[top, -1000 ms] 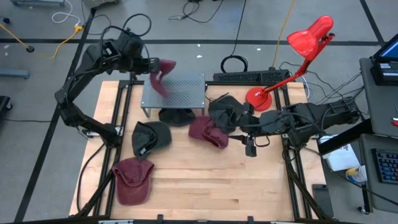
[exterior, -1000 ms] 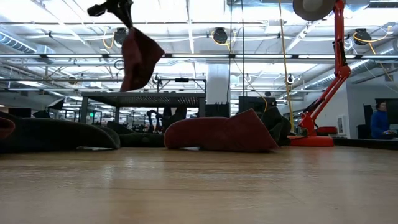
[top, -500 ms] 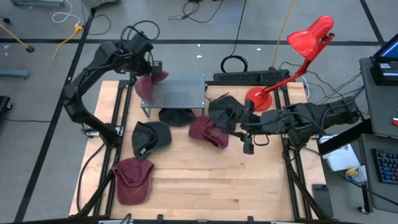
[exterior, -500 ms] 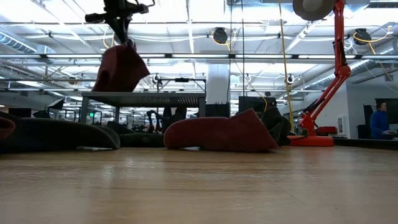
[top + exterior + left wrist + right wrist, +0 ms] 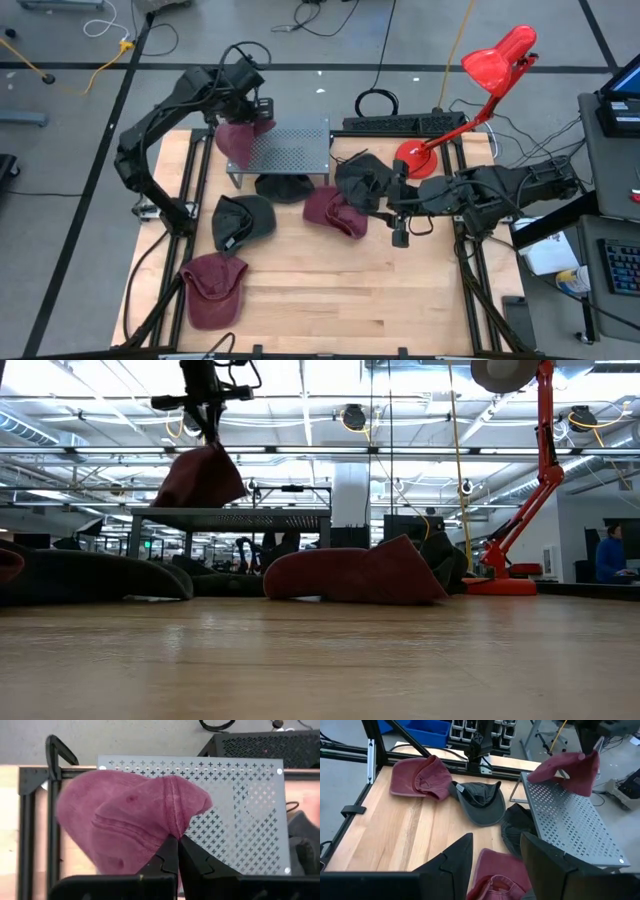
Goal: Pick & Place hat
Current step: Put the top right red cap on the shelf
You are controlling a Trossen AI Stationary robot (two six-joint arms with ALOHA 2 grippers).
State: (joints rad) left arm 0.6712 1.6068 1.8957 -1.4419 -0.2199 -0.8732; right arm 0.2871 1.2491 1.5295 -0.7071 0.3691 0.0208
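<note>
Maroon fabric cap (image 5: 236, 140) clenched in left gripper (image 5: 177, 840), hung over far-left edge of perforated grey metal stand (image 5: 290, 151). Placing step judged; release called for next. Right gripper (image 5: 495, 851) parted, nothing held, waited at right.

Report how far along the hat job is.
Done: nothing rests fully on the perforated metal stand yet. In hand: the left gripper is shut on a maroon hat, which hangs at the stand's left edge. The right gripper is open above the table, by another maroon hat. Left: that hat, three dark hats, and a maroon one near the front.
</note>
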